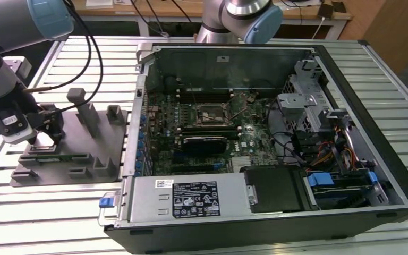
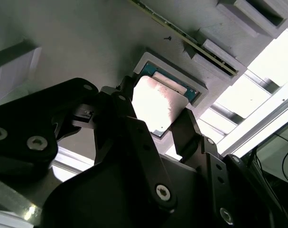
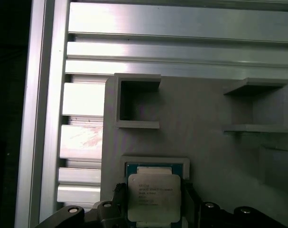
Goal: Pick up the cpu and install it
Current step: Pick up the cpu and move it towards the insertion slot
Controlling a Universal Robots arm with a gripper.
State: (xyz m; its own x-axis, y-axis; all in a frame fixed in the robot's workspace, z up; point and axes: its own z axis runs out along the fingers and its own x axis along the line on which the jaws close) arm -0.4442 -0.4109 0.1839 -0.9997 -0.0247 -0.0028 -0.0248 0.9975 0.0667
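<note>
Second wrist view: the cpu sits in a recess of the grey fixture, near the counter edge at the exterior view's left. The hand pinches two opposite cpu edges.

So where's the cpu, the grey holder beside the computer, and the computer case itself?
cpu (image 3: 154, 197): first wrist view, middle of its silvery top.
grey holder (image 1: 48, 171): exterior view, bare part of its flat base.
computer case (image 1: 261, 234): exterior view, its black outer wall.
</note>
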